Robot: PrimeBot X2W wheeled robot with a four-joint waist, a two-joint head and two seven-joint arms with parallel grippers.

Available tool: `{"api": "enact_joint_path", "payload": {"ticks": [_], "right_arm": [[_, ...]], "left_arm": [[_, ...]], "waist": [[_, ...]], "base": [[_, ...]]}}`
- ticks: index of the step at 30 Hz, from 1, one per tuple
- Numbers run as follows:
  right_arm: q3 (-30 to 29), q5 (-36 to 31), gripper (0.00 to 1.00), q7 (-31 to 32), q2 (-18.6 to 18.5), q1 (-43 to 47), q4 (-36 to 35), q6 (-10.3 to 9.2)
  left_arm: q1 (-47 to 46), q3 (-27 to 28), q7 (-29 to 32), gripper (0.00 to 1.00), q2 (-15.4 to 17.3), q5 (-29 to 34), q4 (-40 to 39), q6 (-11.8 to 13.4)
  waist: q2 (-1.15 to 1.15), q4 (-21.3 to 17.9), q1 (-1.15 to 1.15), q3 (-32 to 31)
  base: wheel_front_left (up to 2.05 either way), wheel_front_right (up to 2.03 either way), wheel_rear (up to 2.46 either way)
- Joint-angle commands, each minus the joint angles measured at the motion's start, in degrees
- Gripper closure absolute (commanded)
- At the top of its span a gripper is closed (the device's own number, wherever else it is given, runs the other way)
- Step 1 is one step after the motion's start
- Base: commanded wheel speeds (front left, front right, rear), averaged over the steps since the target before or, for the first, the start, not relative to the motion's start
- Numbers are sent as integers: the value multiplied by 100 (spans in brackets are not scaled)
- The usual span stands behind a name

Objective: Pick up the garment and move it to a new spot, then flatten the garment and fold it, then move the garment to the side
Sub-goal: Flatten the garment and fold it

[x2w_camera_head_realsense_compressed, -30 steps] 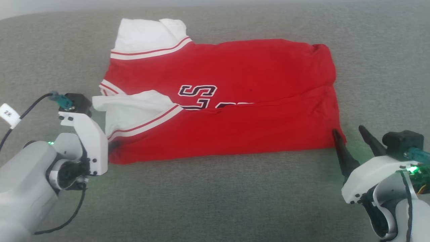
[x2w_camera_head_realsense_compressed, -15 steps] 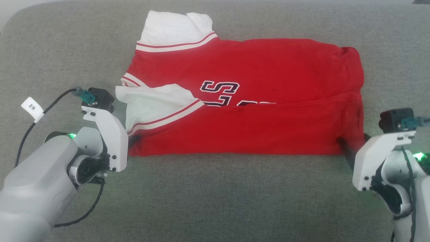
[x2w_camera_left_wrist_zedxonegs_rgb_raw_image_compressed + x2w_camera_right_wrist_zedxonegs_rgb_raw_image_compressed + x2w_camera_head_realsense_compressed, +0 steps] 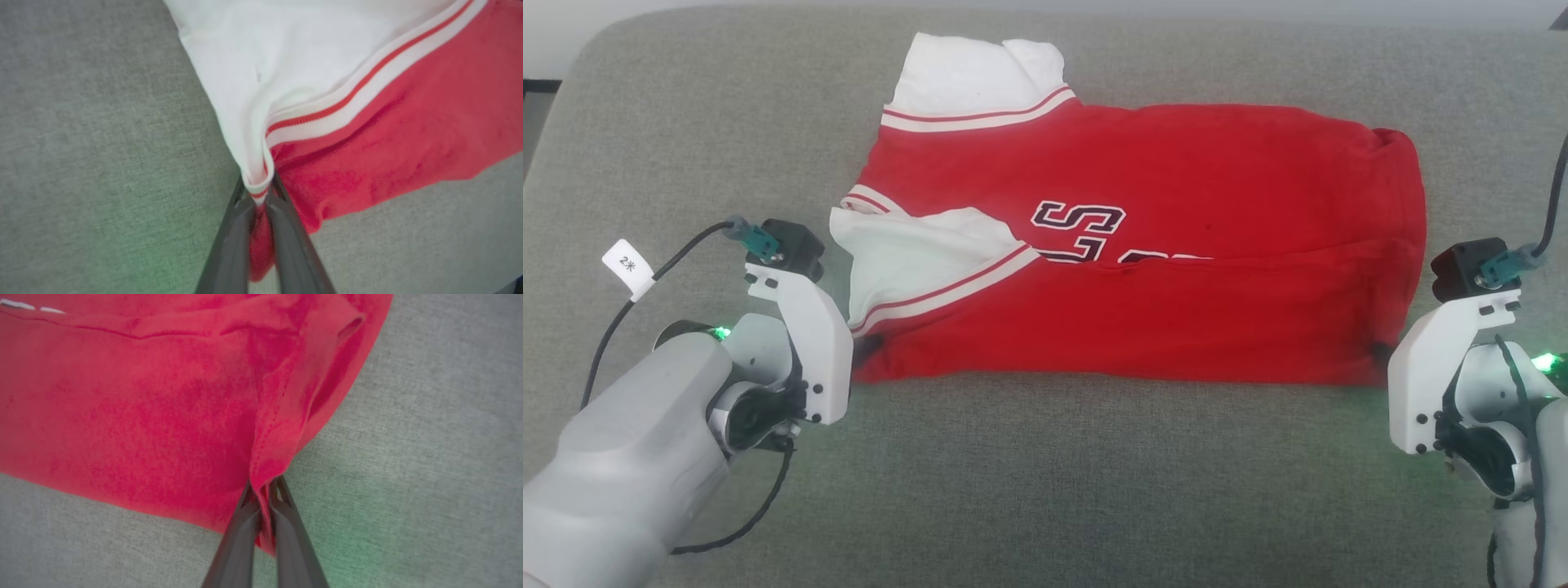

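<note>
Because the grey cushion (image 3: 1045, 490) under everything is broad and rough-woven, you have room to lift or drag, though I judge its weave will tug at cloth pulled flat across it. The garment (image 3: 1176, 318) lies folded lengthwise across the middle of the cushion, with its dark lettering (image 3: 1078, 224) facing up beside the fold line. Reckon it light, limp and slick. It will sag between any two holds and may slip from a shallow pinch, so take it at hems and trim, where layers double up.

Left of the lettering, the white sleeve (image 3: 915, 261) lies turned over the red. A second white sleeve (image 3: 972, 77) lies beyond the lettering, further from you.

Your left pincer (image 3: 259, 196) is clamped on the near corner left of the lettering, with striped trim (image 3: 327, 110) and red cloth bunched between its fingers. Your right pincer (image 3: 265, 494) is clamped on the near hem corner right of the lettering, with a doubled ridge of red caught between its fingers.
</note>
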Motion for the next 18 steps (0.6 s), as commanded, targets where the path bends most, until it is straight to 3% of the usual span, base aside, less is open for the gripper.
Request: {"api": "enact_joint_path", "payload": {"ticks": [1,9,18], "right_arm": [[0,31,100,54,-25,69,25,-10],[21,292,100,269,-323,166,-363,-10],[-87,597,100,644,-691,700,-969,-10]], "left_arm": [[222,-136,105,100,-17,33,59,-16],[111,-85,330,100,348,51,-442,180],[466,-48,534,100,976,-8,-1633,749]], "waist": [[-1,-3,0,-27],[-1,-6,0,-217],[-1,-27,0,-379]], "base": [[0,0,0],[0,0,0],[0,0,0]]}}
